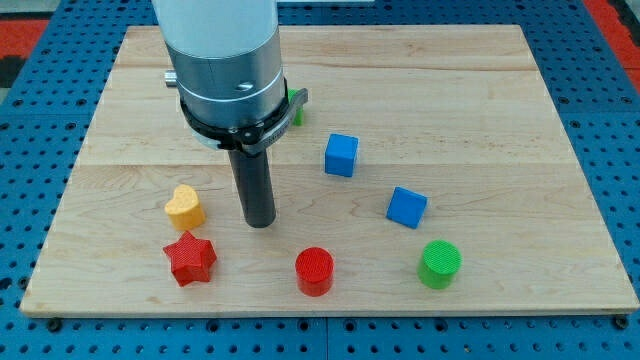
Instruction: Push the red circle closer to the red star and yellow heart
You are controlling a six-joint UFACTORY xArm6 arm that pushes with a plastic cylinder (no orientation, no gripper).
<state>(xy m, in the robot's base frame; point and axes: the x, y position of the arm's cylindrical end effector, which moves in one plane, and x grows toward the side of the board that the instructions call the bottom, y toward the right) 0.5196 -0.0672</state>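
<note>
Down near the view's bottom edge of the wooden board (500, 90), the red circle (314, 271) sits a little left of centre, standing alone with bare wood all around it. To its left, well apart, lies the red star (190, 258), and just above the star, almost touching it, is the yellow heart (185, 206).

My tip (260, 224), the lower end of the dark rod, rests on the board above and to the left of the red circle, roughly level with the yellow heart and to that heart's right. It touches no block; it is a bare rod with nothing to clasp, so it holds nothing.

Further to the view's right, a green circle (440, 264) sits near the bottom edge, with a blue cube (406, 207) above and slightly left of it. Another blue cube (341, 155) lies higher up, near the board's middle. A small green block (297, 108) peeks out beside the arm's grey cylinder (222, 60); its shape is hidden.
</note>
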